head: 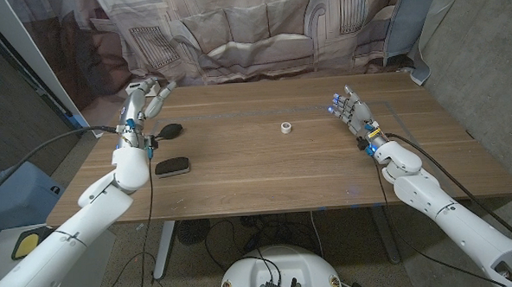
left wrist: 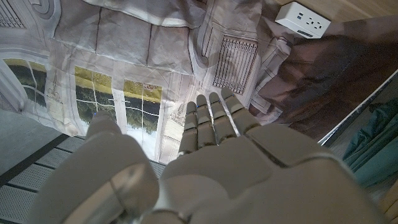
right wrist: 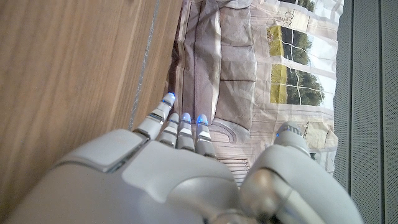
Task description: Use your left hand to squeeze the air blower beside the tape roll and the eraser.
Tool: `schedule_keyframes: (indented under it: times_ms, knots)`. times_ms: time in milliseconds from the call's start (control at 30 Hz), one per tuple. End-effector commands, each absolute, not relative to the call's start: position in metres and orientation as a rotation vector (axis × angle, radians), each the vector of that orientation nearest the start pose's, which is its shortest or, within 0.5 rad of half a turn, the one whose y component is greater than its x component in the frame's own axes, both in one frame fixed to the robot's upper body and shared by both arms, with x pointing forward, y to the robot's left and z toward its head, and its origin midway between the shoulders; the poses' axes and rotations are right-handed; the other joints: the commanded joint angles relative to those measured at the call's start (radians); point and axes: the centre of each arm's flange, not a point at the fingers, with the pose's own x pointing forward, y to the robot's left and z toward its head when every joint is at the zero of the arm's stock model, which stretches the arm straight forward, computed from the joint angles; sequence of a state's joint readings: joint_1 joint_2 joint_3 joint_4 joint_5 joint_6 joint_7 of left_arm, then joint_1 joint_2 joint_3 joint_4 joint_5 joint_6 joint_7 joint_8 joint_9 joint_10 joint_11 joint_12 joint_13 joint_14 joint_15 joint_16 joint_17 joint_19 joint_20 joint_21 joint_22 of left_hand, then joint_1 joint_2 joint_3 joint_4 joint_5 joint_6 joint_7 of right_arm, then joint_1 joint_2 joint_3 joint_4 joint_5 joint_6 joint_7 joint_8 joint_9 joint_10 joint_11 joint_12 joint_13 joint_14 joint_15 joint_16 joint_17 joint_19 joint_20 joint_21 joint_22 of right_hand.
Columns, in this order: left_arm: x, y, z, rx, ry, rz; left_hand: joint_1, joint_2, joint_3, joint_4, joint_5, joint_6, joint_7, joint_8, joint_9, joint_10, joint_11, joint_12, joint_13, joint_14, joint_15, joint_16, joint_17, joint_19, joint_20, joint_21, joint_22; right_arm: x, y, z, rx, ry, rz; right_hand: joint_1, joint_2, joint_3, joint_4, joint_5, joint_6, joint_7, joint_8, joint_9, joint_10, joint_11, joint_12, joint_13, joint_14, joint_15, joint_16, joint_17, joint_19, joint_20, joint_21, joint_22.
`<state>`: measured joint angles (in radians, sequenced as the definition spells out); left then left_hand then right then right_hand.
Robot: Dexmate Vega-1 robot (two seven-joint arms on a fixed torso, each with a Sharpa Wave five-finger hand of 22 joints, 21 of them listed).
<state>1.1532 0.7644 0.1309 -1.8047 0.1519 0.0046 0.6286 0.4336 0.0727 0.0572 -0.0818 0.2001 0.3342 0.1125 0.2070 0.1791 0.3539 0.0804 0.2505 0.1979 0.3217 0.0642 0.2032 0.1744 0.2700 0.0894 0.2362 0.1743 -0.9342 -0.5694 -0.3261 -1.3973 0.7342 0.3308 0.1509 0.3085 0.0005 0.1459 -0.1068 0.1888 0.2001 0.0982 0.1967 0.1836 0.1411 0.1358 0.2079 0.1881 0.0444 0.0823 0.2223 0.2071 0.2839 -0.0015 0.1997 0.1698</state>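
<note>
Hovering up at the far left of the table [head: 266, 173], the left hand [head: 144, 95] has nothing in it, its fingers straight and close together and aimed at the draped backdrop [left wrist: 143, 74], as the left wrist view shows plainly. So we look to be right at the start: the reach has not yet found its target. That target, the air blower [head: 170, 129], lies on the wood, a dark bulb with its nozzle pointing toward the left edge, just short of the hand and nearer the robot, at about five o'clock from the fingertips. At six o'clock from the blower, close by, rests the dark oblong eraser [head: 172, 167]. The small white tape roll [head: 286, 127] stands well apart, out at three o'clock from the blower near the table's middle. Next, by my reading, the hand must draw back toward the robot, drop down over the bulb, spread its fingers and wrap around it before any squeeze. Watch the black cable running along the left forearm right beside the blower; it could nudge the bulb. The eraser sits close enough to be brushed on the way down. Over at the right side, the right hand [head: 351, 110] stands on its edge, fingers straight and together, holding nothing, well clear of the action.
</note>
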Motion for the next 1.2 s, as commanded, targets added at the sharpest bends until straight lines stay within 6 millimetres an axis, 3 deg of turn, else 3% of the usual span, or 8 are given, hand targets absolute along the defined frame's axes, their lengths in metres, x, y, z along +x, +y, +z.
schedule_keyframes:
  times_ms: [33,267,667,1200]
  knots:
    - [0.522,0.385,0.027,0.802,-0.774,0.598,0.038,0.008,0.01,-0.022,-0.004,-0.003,-0.002,-0.003,0.005,0.002,-0.011,-0.007,0.003,0.005,-0.004,-0.003,0.003,0.011,0.005,-0.007,0.002,0.619,-0.296,-0.038,0.065,-0.632,0.318,-0.008,0.001,0.001,-0.008,-0.003,0.003,0.007,-0.003,0.002,0.007,0.005,-0.002,0.004,0.003,0.007,-0.004,0.003,0.005,0.004,-0.002,0.003]
    - [0.518,0.388,0.027,0.871,-0.728,0.623,0.09,0.011,0.03,-0.053,-0.008,-0.008,-0.007,-0.006,0.006,-0.004,-0.02,-0.013,0.003,0.004,-0.008,-0.008,0.002,0.015,0.006,-0.013,0.002,0.618,-0.293,-0.039,0.062,-0.621,0.321,-0.008,0.002,0.001,-0.008,-0.003,0.003,0.008,-0.003,0.002,0.007,0.006,-0.002,0.005,0.004,0.007,-0.004,0.004,0.005,0.005,-0.002,0.003]
    - [0.515,0.399,0.027,0.922,-0.649,0.638,0.138,-0.002,0.044,-0.08,-0.014,-0.012,-0.017,-0.008,0.006,-0.011,-0.027,-0.021,0.004,-0.003,-0.017,-0.014,0.002,0.018,0.0,-0.02,0.002,0.619,-0.286,-0.038,0.057,-0.622,0.328,-0.008,0.002,0.0,-0.009,-0.003,0.002,0.008,-0.003,0.002,0.007,0.006,-0.003,0.005,0.003,0.008,-0.006,0.004,0.004,0.005,-0.003,0.003]
    - [0.515,0.4,0.036,1.013,-0.528,0.611,0.166,-0.015,0.05,-0.086,-0.019,-0.024,-0.021,-0.013,0.007,-0.031,-0.033,-0.031,0.005,-0.016,-0.02,-0.019,0.002,0.004,0.002,-0.03,0.002,0.619,-0.285,-0.041,0.064,-0.618,0.324,-0.008,0.003,0.0,-0.01,-0.003,0.003,0.007,-0.003,0.002,0.008,0.006,-0.004,0.005,0.004,0.008,-0.006,0.004,0.004,0.006,-0.004,0.003]
